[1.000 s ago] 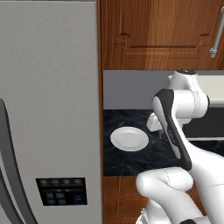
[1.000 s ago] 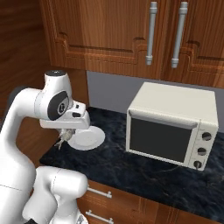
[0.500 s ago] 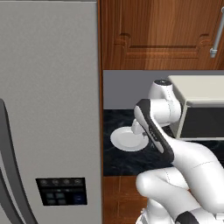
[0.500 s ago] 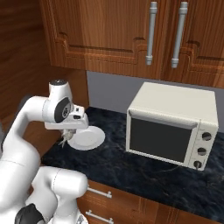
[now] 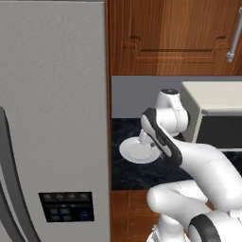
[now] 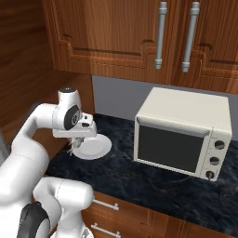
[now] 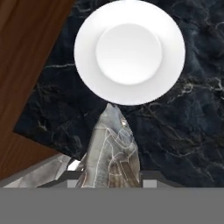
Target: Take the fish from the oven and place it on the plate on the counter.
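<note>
- The small, thin, dark grey fish [image 7: 111,155] hangs in the robot's fingers above the black, pale-veined stone table [image 7: 183,131], just beside the round white plate with a raised rim [image 7: 129,52] and not yet over it.
- In the hand view the fish's long axis runs along the gripper [image 7: 109,181], with its pointed head end aimed toward the plate's near rim and its broader body back between the fingers.
- The fingers stand partly closed on the fish's body, one on each flank, and the fish fills the gap between them.
- In the right base view the gripper [image 6: 74,148] hovers at the plate's [image 6: 95,148] left edge, close over the table [image 6: 153,181]; the fish itself can be seen there, small and grey below the fingers.
- In the left base view the plate [image 5: 134,152] lies on the table [image 5: 127,175] partly behind the white arm.
- The plate's dish is bare white.
- Brown wood panelling [image 7: 30,65] borders the table on one side of the plate in the hand view.
- A cream-white countertop oven with a dark glass door and round knobs [image 6: 183,132] stands on the table well apart from the plate, to its right.
- Brown wood wall cabinets with steel bar handles [image 6: 160,35] hang above.
- A tall grey steel refrigerator [image 5: 52,118] rises left of the table in the left base view.
</note>
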